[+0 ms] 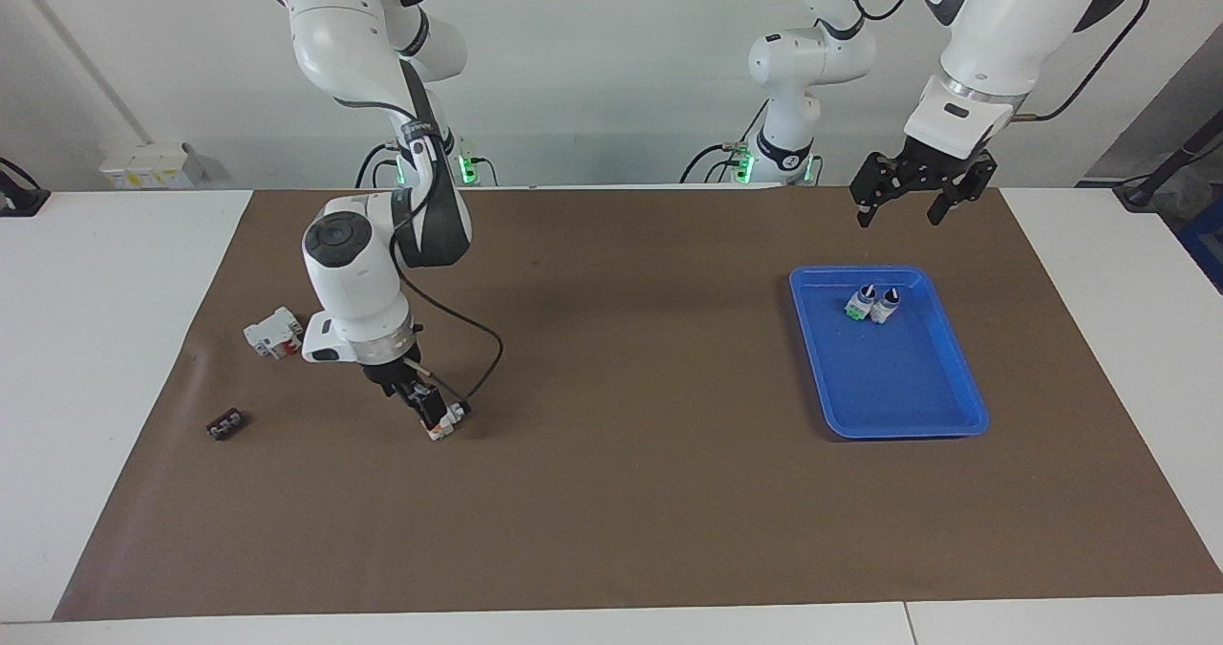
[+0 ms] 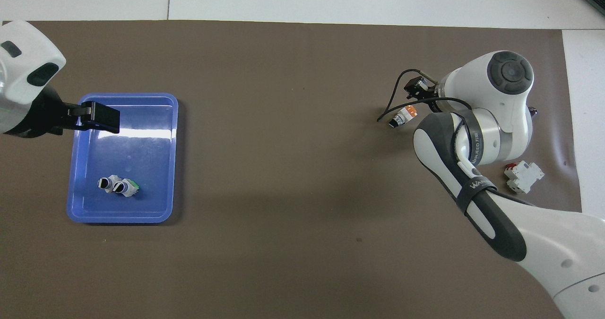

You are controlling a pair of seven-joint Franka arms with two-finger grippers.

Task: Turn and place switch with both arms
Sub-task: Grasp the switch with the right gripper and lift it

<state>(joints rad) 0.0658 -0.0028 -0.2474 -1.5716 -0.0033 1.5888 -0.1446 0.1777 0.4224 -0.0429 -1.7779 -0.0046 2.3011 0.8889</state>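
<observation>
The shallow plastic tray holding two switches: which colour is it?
Blue; the shallow plastic tray shows best in the facing view.

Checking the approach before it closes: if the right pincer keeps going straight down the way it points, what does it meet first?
Most likely the switch lying on the brown mat: the right pincer, open, points down at it and is still a little above it.

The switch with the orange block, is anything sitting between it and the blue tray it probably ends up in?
Nothing visible does. The switch lies on the brown mat with the right gripper still coming down above it, and the mat is bare from there to the blue tray. The left gripper waits over the mat near the tray.
</observation>
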